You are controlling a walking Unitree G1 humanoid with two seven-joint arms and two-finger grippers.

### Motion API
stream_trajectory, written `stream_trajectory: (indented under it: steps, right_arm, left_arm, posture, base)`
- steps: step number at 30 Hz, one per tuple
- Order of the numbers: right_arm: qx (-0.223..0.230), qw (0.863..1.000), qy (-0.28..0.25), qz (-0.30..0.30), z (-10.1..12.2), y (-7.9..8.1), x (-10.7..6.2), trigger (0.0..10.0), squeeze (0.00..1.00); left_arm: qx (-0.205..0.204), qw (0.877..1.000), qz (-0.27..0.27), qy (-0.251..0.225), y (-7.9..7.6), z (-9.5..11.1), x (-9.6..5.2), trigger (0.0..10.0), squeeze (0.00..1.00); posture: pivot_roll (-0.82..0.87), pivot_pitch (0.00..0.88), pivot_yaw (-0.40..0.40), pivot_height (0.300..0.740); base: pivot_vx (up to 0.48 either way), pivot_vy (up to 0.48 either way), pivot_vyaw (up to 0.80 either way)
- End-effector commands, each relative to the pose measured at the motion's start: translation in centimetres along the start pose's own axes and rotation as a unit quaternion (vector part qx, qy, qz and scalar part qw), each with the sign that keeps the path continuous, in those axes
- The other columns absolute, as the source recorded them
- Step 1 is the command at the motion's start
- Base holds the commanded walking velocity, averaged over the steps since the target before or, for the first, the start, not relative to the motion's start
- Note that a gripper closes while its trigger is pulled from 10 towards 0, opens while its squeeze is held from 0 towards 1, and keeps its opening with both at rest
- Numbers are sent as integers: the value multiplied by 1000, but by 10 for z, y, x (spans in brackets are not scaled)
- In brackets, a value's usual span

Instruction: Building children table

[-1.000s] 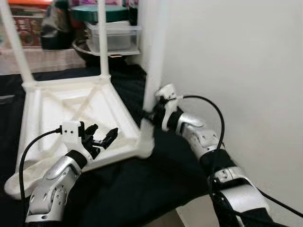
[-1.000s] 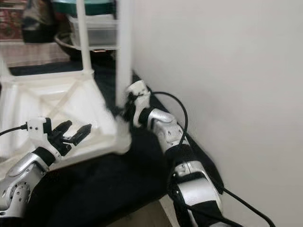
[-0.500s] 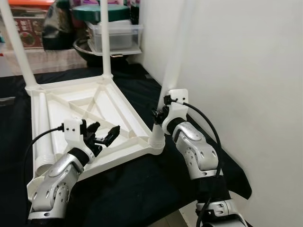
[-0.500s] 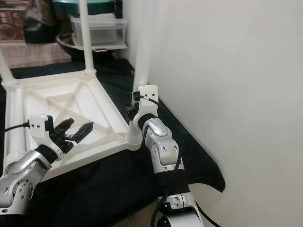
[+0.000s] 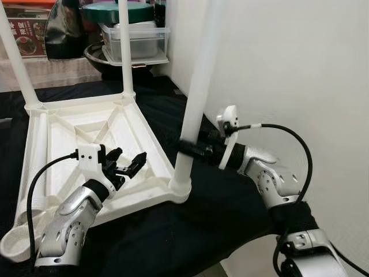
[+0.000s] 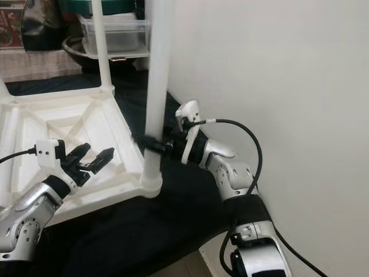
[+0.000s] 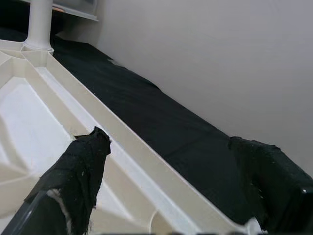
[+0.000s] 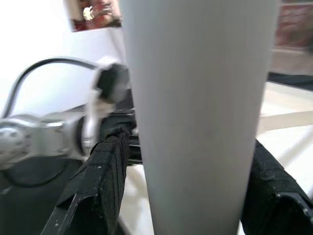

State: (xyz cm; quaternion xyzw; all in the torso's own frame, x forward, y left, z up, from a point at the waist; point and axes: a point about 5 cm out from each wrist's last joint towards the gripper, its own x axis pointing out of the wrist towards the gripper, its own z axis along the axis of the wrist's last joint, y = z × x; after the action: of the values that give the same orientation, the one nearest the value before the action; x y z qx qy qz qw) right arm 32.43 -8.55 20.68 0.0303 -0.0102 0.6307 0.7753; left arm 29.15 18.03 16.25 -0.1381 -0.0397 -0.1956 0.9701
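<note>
At the far left we see the white plastic table lying upside down on a black cloth, its ribbed underside facing up. One leg rises from its far left corner and another leg from the far corner beside it.

Our left gripper hovers just above the table's near edge, fingers spread apart and holding nothing. In the left wrist view the two black fingertips sit either side of the table's raised rim, with the cloth running beyond it to the wall.

Next comes the near right corner of the table, where a third leg stands upright in its socket. Our right gripper reaches in from the right side and has its fingers open around this leg low down, a little above the socket. The right wrist view shows the pale leg standing loosely between both black fingers.

Behind the table, at the back, we see a clear plastic box with a green lid on top. A plain white wall runs along the right side, close to the right arm.
</note>
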Motion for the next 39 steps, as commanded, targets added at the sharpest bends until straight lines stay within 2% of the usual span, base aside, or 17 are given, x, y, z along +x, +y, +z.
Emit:
stream_trajectory:
  steps: [1, 4, 5, 7, 10, 13, 15, 20, 23, 24, 26, 27, 30, 31, 32, 33, 39]
  right_arm:
    - [-3, 998, 31, 46, -12, 14, 16, 6431, 0]
    - [2, 999, 41, 22, -22, 15, 32, 4706, 0]
    - [8, 999, 49, -6, -26, 12, 36, 1529, 0]
    - [19, 991, 69, -109, -33, -3, 37, 0, 0]
    - [31, 966, 90, -240, -41, -20, 28, 0, 0]
    - [39, 921, 100, -375, -48, -35, 7, 0, 0]
    - [78, 839, 87, -531, -53, -39, -27, 0, 0]
    - [96, 772, 75, -624, -49, -21, -55, 0, 0]
    - [94, 774, 74, -621, -47, -15, -56, 588, 0]
    - [83, 783, 70, -612, -43, -10, -54, 10000, 0]
    - [83, 809, 40, -581, -34, -4, -45, 10000, 0]
    - [81, 828, 9, -554, -25, 0, -39, 10000, 1000]
    - [83, 869, -33, -487, -10, 6, -29, 10000, 1000]
    - [79, 901, -48, -424, -1, 10, -25, 10000, 0]
    - [79, 901, -48, -424, -1, 10, -25, 10000, 0]
    - [66, 948, -63, -304, 13, 23, -24, 10000, 0]
    - [17, 990, -33, -133, 15, 41, -32, 10000, 0]
  left_arm:
    - [0, 1000, 0, -2, -1, -1, -2, 10000, 0]
    - [0, 1000, 0, -2, -1, -2, -3, 10000, 0]
    - [0, 1000, 0, -1, -1, -2, -3, 10000, 0]
    - [1, 1000, -1, 1, -1, -2, -3, 10000, 0]
    - [2, 1000, -1, 2, 0, -2, -3, 10000, 0]
    - [1, 1000, -2, 3, 0, -3, -3, 10000, 0]
    - [-1, 1000, -4, 5, -1, -4, -2, 10000, 0]
    - [-2, 1000, -6, 8, -3, -5, -2, 10000, 0]
    - [-3, 1000, -6, 8, -2, -5, -2, 10000, 0]
    - [-3, 1000, -5, 9, -1, -6, -3, 10000, 0]
    - [-3, 1000, -5, 11, -1, -6, -2, 10000, 0]
    - [-4, 1000, -7, 12, -1, -6, -1, 10000, 0]
    - [-4, 1000, -11, 12, -2, -7, 1, 10000, 0]
    - [-4, 1000, -12, 11, -2, -6, 2, 10000, 0]
    - [-4, 1000, -12, 11, -2, -6, 2, 10000, 0]
    - [-5, 1000, -12, 9, -2, -5, 2, 10000, 0]
    - [-4, 1000, -10, 9, -2, -6, 2, 10000, 0]
  posture:
    - [21, 0, -135, 740]
    - [22, 0, -132, 740]
    - [22, 0, -132, 740]
    - [11, 0, -124, 740]
    - [7, 0, -121, 740]
    - [-1, 0, -116, 740]
    - [-16, 0, -103, 740]
    - [-22, 0, -94, 740]
    - [-24, 0, -93, 740]
    - [-29, 0, -88, 740]
    - [-43, 0, -77, 740]
    - [-46, 0, -76, 740]
    - [-45, 0, -77, 740]
    - [-47, 0, -79, 740]
    - [-47, 0, -79, 740]
    - [-45, 0, -82, 740]
    - [-38, 0, -90, 740]
  base:
    - [0, 0, 0]
    - [0, 0, 0]
    - [0, 0, 0]
    - [0, 0, 0]
    - [0, 0, 0]
    - [0, 0, 0]
    - [0, 0, 0]
    - [0, 0, 0]
    - [0, 0, 0]
    - [0, 0, 0]
    - [0, 0, 0]
    - [0, 0, 0]
    - [0, 0, 0]
    - [0, 0, 0]
    - [0, 0, 0]
    - [0, 0, 0]
    - [0, 0, 0]
